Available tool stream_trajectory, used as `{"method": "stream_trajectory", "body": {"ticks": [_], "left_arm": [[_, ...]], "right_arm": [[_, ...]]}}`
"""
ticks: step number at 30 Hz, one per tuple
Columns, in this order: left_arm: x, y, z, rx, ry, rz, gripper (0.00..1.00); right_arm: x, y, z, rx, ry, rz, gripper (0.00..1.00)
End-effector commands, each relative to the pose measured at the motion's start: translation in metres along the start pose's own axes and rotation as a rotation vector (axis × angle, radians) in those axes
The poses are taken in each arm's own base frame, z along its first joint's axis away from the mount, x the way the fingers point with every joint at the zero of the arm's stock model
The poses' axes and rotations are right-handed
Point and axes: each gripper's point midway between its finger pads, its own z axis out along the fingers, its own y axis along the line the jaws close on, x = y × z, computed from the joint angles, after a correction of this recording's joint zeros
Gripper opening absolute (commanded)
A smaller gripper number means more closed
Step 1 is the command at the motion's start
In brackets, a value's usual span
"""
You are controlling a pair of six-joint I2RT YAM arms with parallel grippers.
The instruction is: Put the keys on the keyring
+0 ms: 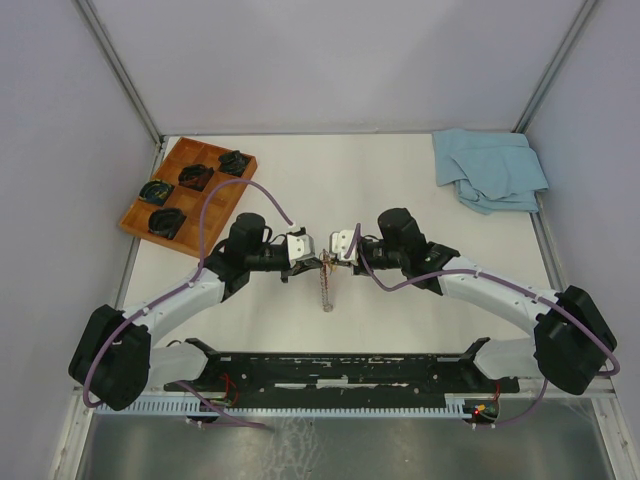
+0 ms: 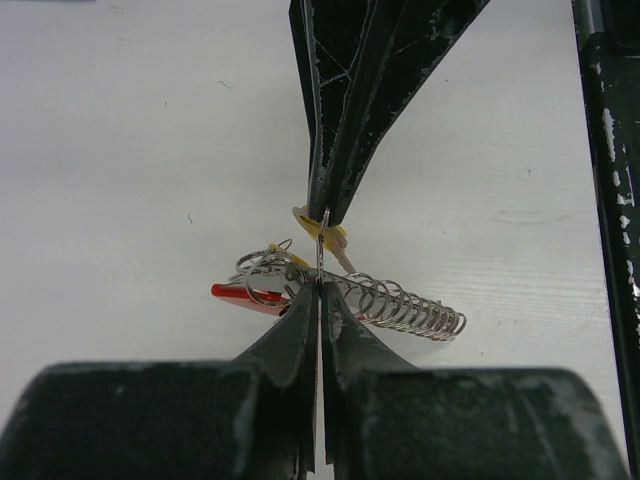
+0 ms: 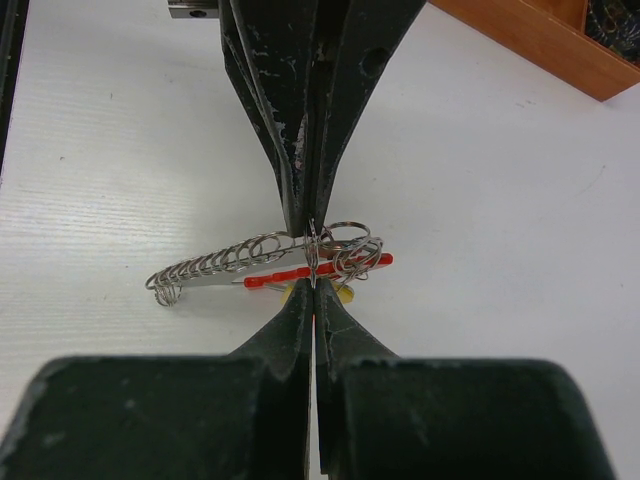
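My two grippers meet tip to tip over the middle of the table. The left gripper [image 1: 316, 263] [image 2: 320, 287] and the right gripper [image 1: 337, 261] [image 3: 315, 290] are both shut on the thin metal keyring [image 2: 321, 250] [image 3: 314, 255], seen edge-on between them. A silver chain [image 1: 327, 292] [image 2: 412, 306] [image 3: 212, 263] hangs from the keyring down to the table. A red key [image 2: 243, 294] [image 3: 300, 274] lies in the same bundle. A key with a yellow head [image 2: 316, 226] [image 3: 346, 294] sits right at the ring, partly hidden by the fingertips. I cannot tell whether it is threaded on.
A wooden tray [image 1: 172, 165] [image 3: 540, 45] holding several black coiled items stands at the back left. A crumpled blue cloth [image 1: 490, 170] lies at the back right. A black rail [image 1: 340, 368] runs along the near edge between the arm bases.
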Motion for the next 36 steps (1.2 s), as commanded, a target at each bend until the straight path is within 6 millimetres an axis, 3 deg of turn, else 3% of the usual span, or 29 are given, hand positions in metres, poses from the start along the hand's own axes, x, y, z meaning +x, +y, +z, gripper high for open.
{"method": "stream_trajectory", "body": {"ticks": [1, 21, 31, 36], "left_arm": [[-0.026, 0.005, 0.002, 0.025, -0.062, 0.054, 0.03], [-0.025, 0.004, 0.003, 0.038, -0.057, 0.052, 0.03], [-0.028, 0.004, 0.002, 0.038, -0.063, 0.060, 0.03], [-0.024, 0.006, 0.001, 0.020, -0.053, 0.060, 0.03]], "right_arm": [[-0.033, -0.015, 0.002, 0.021, -0.085, -0.072, 0.01], [-0.046, -0.005, 0.007, -0.054, -0.103, -0.094, 0.01], [-0.042, -0.003, 0.011, -0.063, -0.081, -0.093, 0.01], [-0.036, -0.009, 0.004, -0.005, -0.044, -0.091, 0.01]]}}
